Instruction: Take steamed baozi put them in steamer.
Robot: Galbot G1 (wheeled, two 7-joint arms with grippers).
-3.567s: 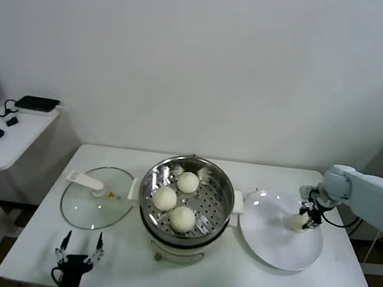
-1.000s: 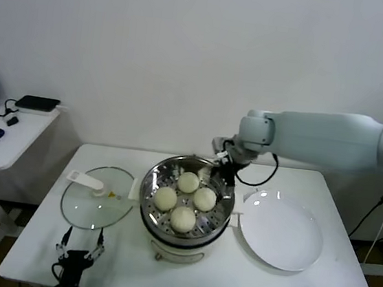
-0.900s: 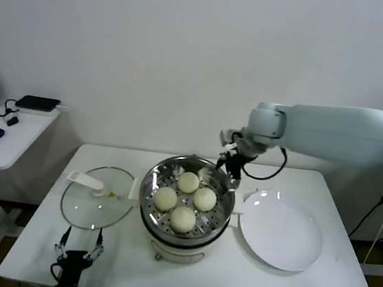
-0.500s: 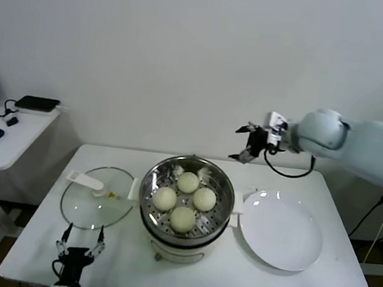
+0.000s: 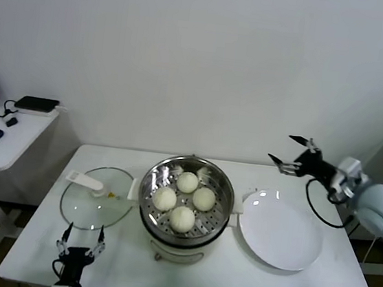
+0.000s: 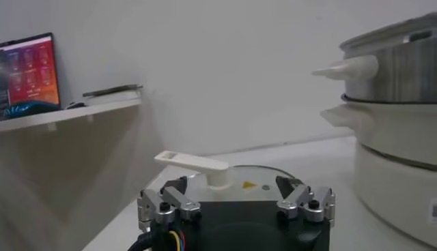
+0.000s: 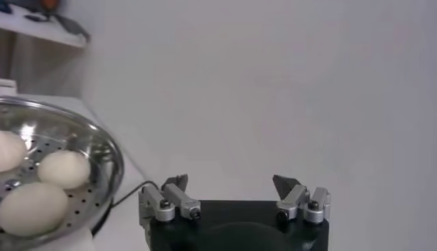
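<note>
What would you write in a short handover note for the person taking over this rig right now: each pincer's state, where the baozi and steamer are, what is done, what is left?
Right pincer: open, empty, raised above the far edge of the white plate.
Left pincer: open, empty, parked at the table's near edge by the glass lid.
Steamer: mid-table, uncovered, between lid and plate.
Steamed baozi: all four sit on the steamer's perforated tray.
Done: plate holds nothing; every bun is loaded.
Left: no buns remain to move.
</note>
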